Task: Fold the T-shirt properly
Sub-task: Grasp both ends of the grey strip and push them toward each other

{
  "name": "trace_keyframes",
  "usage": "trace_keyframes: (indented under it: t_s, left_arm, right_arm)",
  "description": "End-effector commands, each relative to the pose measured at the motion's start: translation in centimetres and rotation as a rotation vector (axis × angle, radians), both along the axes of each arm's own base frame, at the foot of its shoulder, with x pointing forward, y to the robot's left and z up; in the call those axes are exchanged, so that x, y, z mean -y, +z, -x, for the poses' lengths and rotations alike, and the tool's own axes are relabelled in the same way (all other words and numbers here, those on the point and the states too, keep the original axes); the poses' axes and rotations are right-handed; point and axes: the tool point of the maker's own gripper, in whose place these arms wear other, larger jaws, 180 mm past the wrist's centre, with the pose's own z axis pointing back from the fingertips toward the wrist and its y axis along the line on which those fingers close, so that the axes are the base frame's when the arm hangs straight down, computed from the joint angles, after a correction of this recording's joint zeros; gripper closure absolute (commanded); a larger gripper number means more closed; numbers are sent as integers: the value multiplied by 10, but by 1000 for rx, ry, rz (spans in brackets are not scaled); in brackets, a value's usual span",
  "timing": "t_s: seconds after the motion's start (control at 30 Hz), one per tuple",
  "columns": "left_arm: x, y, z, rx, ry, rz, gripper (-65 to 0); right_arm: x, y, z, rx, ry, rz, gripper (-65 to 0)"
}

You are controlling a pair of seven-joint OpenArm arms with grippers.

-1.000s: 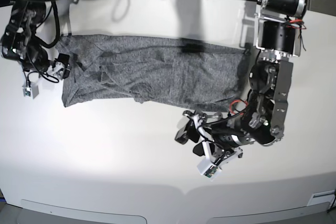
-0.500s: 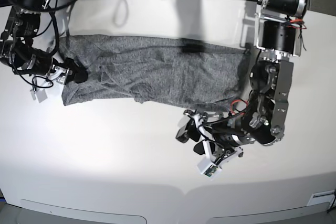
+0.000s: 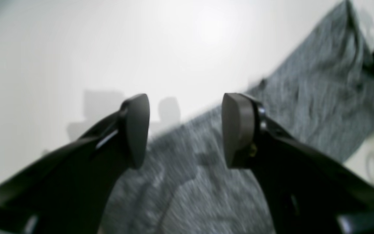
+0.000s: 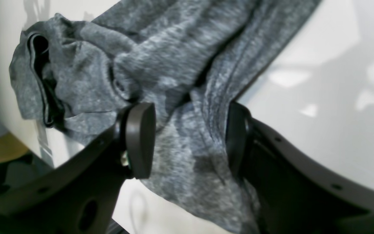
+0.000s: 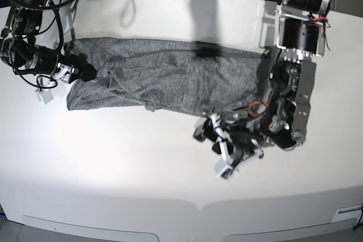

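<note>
The T-shirt (image 5: 170, 80) lies spread in a long band across the white table (image 5: 113, 157). The right gripper (image 4: 190, 139) straddles one bunched end of it, cloth filling the gap between its jaws; both pads sit against the fabric, though I cannot tell whether they actually pinch it. The left gripper (image 3: 185, 130) hangs with jaws parted and nothing between them, the shirt's edge lying beneath and beyond its tips

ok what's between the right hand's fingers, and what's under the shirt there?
Right hand straddles a bunched fold of the shirt near its end; the jaws stand apart with cloth between the fingers. Beside it, bare white table. Whatever lies beneath the fold is covered by the cloth.
</note>
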Motion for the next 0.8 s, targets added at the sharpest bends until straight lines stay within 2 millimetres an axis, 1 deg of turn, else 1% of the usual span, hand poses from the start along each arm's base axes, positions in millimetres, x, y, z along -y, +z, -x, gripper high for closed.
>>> trace_keyframes:
  t_s: [0.0, 0.1, 0.23, 0.27, 0.3, 0.4, 0.43, 0.5, 0.6, 0.67, 0.77]
  left_arm:
    - [1, 9, -2, 28, -1, 21, -344]
    - [-5, -17, 18, -32, 6, 5, -343]
    - [-28, -47, 41, -94, 21, -64, -343]
    - [-34, -53, 46, -107, 25, -75, -343]
    - [-41, -58, 51, -117, 29, -86, -343]
    - [-57, -69, 61, -130, 41, -108, -343]
    - [-59, -71, 63, -135, 42, -111, -343]
    - [-62, -74, 66, -139, 44, -116, -343]
    - [-61, -73, 65, -136, 46, -110, -343]
    - [-60, -71, 63, -125, 53, -100, -343]
    - [-60, -69, 59, -113, 76, -86, -343]
  right_arm:
    - [-2, 0, 0, -9, 27, 12, -324]
    - [-20, -5, 2, -27, 76, 1, -324]
    - [-43, -12, 5, -45, 154, -7, -321]
    - [-47, -13, 4, -41, 165, -8, -288]
    - [-50, -13, 3, -39, 175, -8, -240]
    - [-56, -7, -6, -18, 192, -17, -36]
    - [-58, -2, -12, 0, 190, -34, 0]
    - [-67, 12, -23, 43, 192, -94, 0]
    - [-87, 40, -37, 114, 223, -195, 0]
    - [-96, 58, -46, 176, 236, -225, 0]
    - [-107, 77, -53, 249, 263, -230, 0]
